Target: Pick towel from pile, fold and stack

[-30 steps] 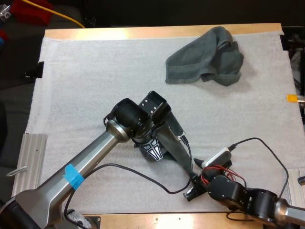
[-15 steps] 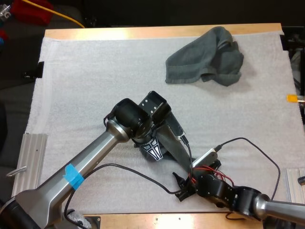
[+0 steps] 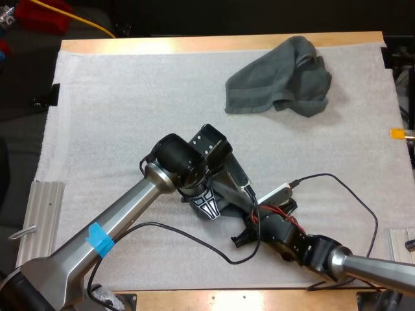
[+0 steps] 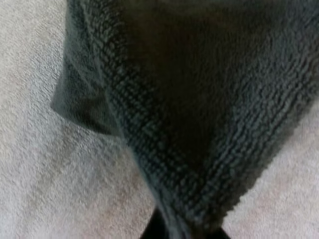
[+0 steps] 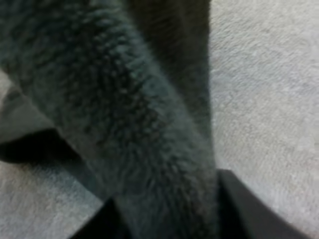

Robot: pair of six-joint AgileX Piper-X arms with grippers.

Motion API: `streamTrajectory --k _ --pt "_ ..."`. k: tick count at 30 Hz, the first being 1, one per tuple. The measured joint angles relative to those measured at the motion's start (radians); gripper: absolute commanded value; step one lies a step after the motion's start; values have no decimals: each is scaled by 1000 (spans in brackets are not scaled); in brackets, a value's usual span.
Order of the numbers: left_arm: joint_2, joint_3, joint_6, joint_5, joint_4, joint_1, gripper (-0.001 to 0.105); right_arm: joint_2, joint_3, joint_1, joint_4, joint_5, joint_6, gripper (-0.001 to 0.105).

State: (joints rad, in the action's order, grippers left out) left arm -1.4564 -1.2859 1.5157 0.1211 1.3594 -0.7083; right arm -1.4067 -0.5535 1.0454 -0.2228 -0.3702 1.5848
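Left gripper and right gripper each clamp the towel near each other at the middle of the mat; it's bunched in both pinches, so uneven pulling could slip a corner or fold it crooked.

Towel cloth is recorded as looped, matt pile. Mat is noted as rough and fibrous, table edge as smooth wood.

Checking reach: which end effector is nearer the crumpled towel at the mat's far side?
Left. The left end effector grips a second towel on the near side of the crumpled towel; the right end effector sits farther away, closer to the robot.
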Motion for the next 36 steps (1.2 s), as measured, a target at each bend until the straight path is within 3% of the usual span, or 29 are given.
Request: streamTrajectory --k 3,7,15,20,24,31,36 --pt "0 0 0 -2 0 0 0 0 0 0 25 0 1 1" --pt "1 0 0 -5 3 0 0 20 0 0 73 0 18 1" --pt "79 0 1 39 0 0 0 255 -57 0 293 -52 225 1" --pt "139 -14 1 86 -11 0 0 381 -183 0 466 -68 352 1" --pt "171 -73 0 98 -11 0 0 418 -311 0 636 -68 429 1" --pt "186 -231 -53 100 73 0 0 420 -525 0 887 -68 472 1" --pt "186 -260 -103 89 146 -21 0 422 -636 0 1072 -9 472 1"
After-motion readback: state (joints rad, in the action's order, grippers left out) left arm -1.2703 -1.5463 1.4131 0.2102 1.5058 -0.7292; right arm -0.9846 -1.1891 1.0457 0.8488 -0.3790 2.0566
